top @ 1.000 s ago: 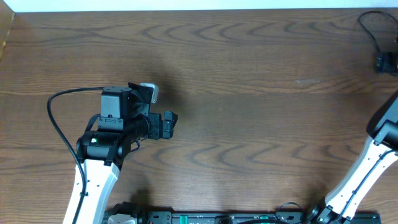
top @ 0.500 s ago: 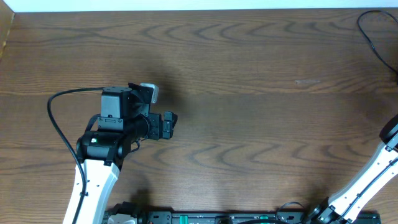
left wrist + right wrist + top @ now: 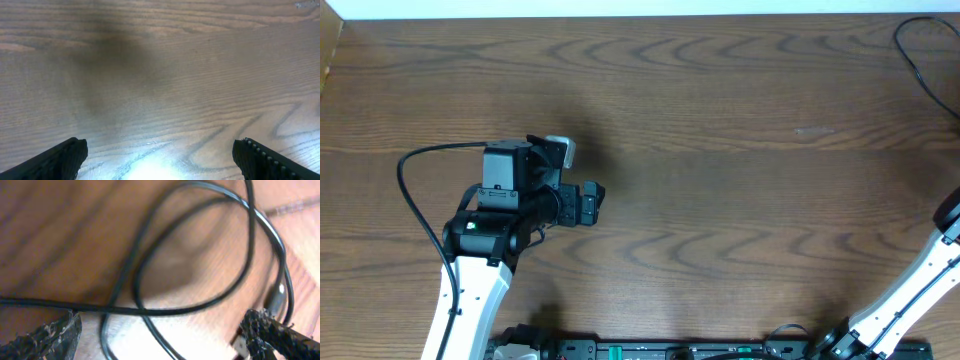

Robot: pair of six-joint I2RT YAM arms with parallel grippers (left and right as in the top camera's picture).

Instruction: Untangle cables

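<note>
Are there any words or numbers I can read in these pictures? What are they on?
No word, number or sign can be read in any view.
The black cable shows no print.
The left arm shows only a small green light, no letters.
The strip of gear at the table's near edge: any label there is too small to read.

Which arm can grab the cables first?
The right one, probably. The right gripper hangs open just over the looped cables, while the left gripper is open over bare table, no cable in its view.
</note>
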